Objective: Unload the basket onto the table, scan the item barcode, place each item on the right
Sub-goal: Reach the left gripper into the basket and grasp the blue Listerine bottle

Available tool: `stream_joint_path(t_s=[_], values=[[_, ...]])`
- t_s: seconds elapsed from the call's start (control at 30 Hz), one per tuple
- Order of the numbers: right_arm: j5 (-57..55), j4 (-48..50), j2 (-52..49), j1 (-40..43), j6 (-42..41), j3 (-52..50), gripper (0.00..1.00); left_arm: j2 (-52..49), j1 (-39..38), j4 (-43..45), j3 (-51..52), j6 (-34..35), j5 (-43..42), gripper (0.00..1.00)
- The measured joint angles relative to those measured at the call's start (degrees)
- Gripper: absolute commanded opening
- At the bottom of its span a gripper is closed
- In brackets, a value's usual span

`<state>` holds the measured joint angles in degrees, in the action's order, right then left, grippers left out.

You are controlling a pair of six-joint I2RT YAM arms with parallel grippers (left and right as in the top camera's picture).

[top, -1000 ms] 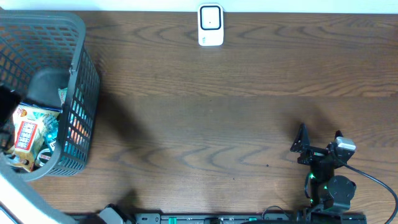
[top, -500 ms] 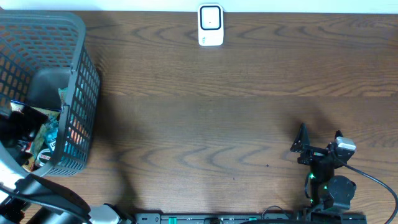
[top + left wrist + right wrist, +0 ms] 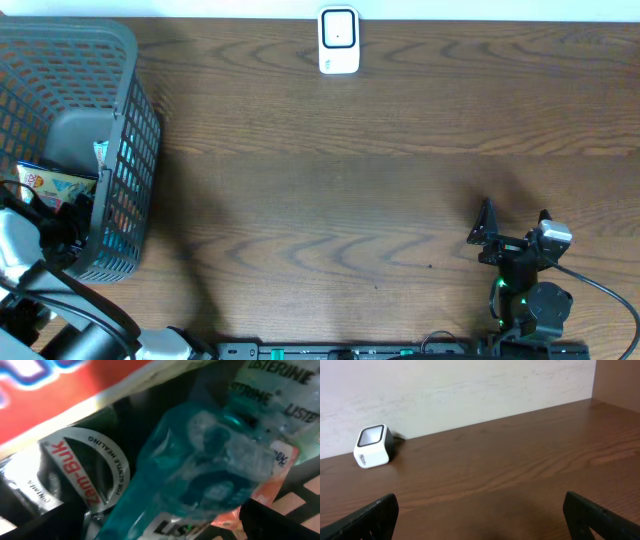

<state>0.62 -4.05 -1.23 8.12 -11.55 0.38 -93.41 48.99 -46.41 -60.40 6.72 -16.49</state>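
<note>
two wide-open pincers: right gripper [image 3: 514,218] empty above the table [image 3: 300,180], left gripper [image 3: 60,225] inside the basket [image 3: 125,60] over a mouthwash bottle [image 3: 200,460].

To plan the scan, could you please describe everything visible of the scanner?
The scanner is a small white box with rounded corners, plastic by its look, with a dark-framed pale window on its tilted face. It stands upright on the table at its far edge, close to the wall. Nothing else visibly touches it.

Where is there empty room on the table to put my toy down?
The table is bare between the basket, the scanner and the right gripper. Inside the basket it's crowded with items.
</note>
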Motion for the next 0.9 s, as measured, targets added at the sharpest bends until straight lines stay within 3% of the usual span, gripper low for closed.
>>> stream_joint_path(t_s=[0.03,0.1,0.33,0.7,0.9], values=[[0.02,0.0,0.0,0.0,0.0,0.0,0.99,-0.26,-0.02,0.04,-0.04,-0.31,-0.07,0.67],[0.0,0.0,0.0,0.0,0.0,0.0,0.99,-1.01,0.13,-0.24,-0.07,-0.68,-0.2,0.49],[0.0,0.02,0.0,0.0,0.0,0.0,0.99,-3.32,0.31,-1.25,-1.46,-1.53,-3.63,0.24],[0.0,0.0,0.0,0.0,0.0,0.0,0.99,-3.21,0.2,-6.69,-4.2,-2.21,-6.16,0.18],[0.0,0.0,0.0,0.0,0.0,0.0,0.99,4.63,0.07,-8.35,-9.79,-0.04,-7.23,0.19]])
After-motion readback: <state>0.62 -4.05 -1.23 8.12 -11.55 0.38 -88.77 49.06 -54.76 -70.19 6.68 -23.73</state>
